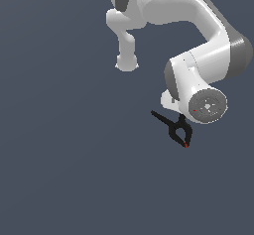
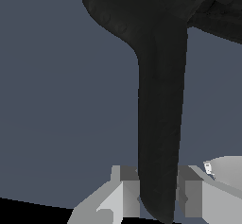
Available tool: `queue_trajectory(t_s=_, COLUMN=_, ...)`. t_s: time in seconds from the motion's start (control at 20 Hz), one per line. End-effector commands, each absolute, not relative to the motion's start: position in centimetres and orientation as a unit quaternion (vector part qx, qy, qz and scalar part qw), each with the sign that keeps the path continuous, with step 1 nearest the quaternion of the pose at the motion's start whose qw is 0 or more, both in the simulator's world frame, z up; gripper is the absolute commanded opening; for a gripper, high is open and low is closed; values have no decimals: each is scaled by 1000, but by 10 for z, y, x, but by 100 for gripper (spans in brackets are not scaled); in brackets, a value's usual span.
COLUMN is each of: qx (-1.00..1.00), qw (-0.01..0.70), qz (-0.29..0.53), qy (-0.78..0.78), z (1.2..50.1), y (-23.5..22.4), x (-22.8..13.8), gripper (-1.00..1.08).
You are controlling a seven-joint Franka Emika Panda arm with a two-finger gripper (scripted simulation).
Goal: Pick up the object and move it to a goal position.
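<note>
The object, a small black spring clamp with a tiny red tip, sits just under the white arm's wrist in the exterior view. One thin handle sticks out toward the exterior view's left. In the wrist view the clamp fills the middle, and one long black handle runs down between my two grey fingers. My gripper is shut on that handle, with both fingers against its sides. In the exterior view the fingers are hidden behind the wrist. I cannot tell whether the clamp touches the floor.
The plain dark blue-grey floor surrounds the arm on all sides. The arm's white links and grey joints curve over the upper right of the exterior view. No goal marker shows.
</note>
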State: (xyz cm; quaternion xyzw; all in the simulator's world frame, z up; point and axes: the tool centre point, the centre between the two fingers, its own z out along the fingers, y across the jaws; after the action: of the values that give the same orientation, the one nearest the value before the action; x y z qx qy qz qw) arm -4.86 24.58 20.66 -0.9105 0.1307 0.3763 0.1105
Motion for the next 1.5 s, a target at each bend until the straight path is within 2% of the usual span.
queue_trajectory(t_s=0.0, qx=-911, qw=111, qz=375, qy=131, z=212, y=251, x=-44, gripper=-100)
queue_trajectory(t_s=0.7, qx=-911, qw=110, qz=376, qy=131, z=220, y=257, x=-39, gripper=-100)
queue_trajectory(t_s=1.45, qx=-911, qw=110, qz=376, qy=131, z=281, y=240, x=-22, gripper=-100)
